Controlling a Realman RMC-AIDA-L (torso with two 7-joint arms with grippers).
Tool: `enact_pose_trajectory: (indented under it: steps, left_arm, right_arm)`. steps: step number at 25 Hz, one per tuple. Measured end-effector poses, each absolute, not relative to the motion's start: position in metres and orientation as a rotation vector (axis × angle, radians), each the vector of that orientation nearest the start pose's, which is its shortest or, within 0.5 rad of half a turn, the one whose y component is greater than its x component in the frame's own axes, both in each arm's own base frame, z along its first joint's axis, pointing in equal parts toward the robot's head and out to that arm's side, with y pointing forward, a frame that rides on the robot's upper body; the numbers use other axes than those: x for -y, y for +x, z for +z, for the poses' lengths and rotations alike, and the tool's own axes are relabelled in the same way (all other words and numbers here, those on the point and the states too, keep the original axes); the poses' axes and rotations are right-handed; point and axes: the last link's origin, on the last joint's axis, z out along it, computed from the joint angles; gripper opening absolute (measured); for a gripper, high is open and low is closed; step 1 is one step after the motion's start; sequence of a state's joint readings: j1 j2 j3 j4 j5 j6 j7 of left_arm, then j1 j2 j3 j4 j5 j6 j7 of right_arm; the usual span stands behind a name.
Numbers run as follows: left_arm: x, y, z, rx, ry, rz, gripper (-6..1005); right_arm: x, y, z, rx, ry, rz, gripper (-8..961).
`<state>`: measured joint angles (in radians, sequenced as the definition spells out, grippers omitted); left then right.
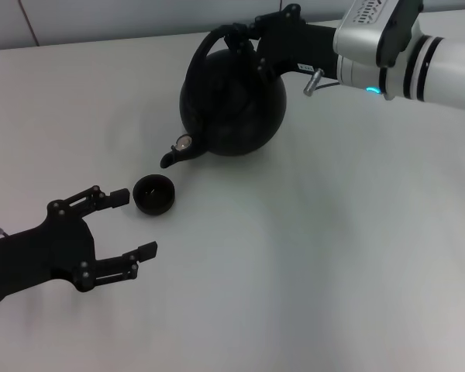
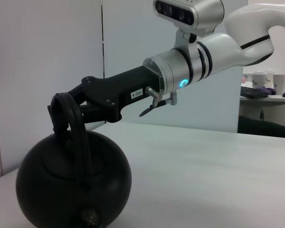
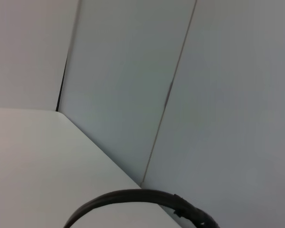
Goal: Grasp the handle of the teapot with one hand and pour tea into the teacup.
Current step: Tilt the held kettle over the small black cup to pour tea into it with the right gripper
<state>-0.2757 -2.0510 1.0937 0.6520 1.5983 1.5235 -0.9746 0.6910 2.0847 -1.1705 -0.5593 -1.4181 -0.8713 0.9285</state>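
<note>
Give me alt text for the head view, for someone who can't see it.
The right hand grips the handle of a black teapot tilted above a white table, its spout pointing toward a small black teacup just beyond it. The left hand hovers open beside the teacup, not touching it.

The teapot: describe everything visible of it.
The teapot is a round, squat, matte-black pot held tilted above the white table, near its far edge. Its short curved spout points toward the small black teacup, which sits just beyond the spout, apart from it. The arched black handle rises over the lid, and the right gripper is closed on its top. Nothing else touches it.
</note>
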Motion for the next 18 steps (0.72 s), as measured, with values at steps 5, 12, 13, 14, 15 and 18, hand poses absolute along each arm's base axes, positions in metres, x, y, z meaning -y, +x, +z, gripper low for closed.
enact_pose_trajectory:
  steps: [5,12,13,14,15,18]
  left_arm:
    - [-0.269,-0.287,-0.02,0.241,-2.705,-0.756,859]
    - [-0.27,-0.287,-0.02,0.238,-2.704,-0.753,859]
    - [-0.27,-0.287,-0.02,0.238,-2.704,-0.753,859]
    - [-0.27,-0.287,-0.02,0.238,-2.704,-0.752,859]
    - [-0.27,-0.287,-0.02,0.239,-2.703,-0.752,859]
    - [-0.27,-0.287,-0.02,0.24,-2.701,-0.75,859]
  right_arm:
    - [-0.428,0.19,-0.036,-0.021,-2.397,0.471,114]
    - [-0.431,0.181,-0.041,0.077,-2.4,0.4,115]
    - [-0.431,0.181,-0.041,0.077,-2.4,0.4,114]
    - [-0.431,0.179,-0.044,0.101,-2.402,0.368,114]
    - [-0.431,0.179,-0.044,0.101,-2.402,0.368,114]
    - [-0.431,0.174,-0.048,0.14,-2.408,0.343,114]
